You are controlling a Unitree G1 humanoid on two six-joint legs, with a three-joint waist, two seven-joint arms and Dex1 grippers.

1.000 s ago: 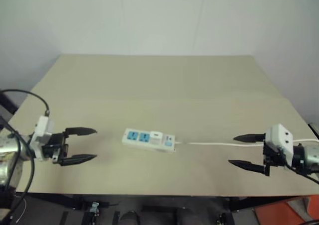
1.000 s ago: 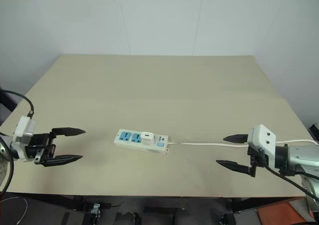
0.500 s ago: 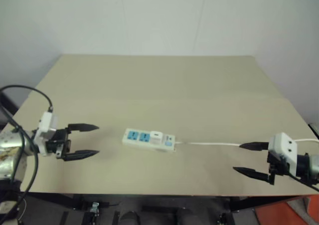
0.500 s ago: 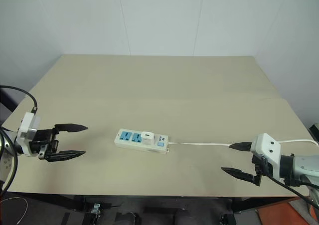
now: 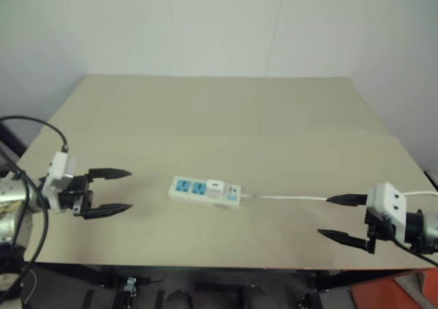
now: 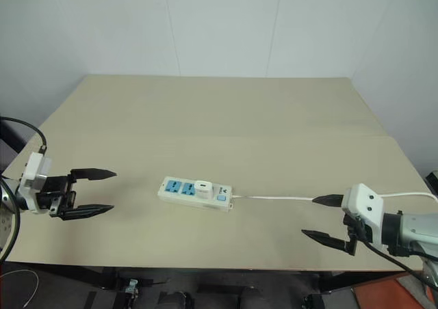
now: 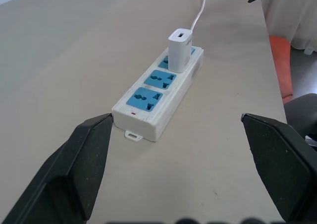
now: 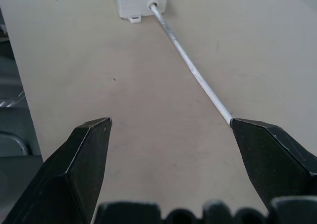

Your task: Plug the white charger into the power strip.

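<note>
White charger standing upright in power strip mid-counter, left pincer wide and empty well to its left, right pincer wide, empty, over the cable far right

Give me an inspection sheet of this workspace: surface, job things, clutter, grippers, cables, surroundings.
Surface: beige table, flat, a seam running across it.
Job things: white charger stands upright, plugged into the power strip; two blue sockets beside it are free.
Clutter: nothing seen.
Grippers: left gripper open, empty, off the strip's free end; right gripper open, empty, off its cable end.
Cables: thin white cable runs from the strip toward the right gripper, lying on the table.
Surroundings: plain white wall behind; orange object beyond the table edge.
</note>
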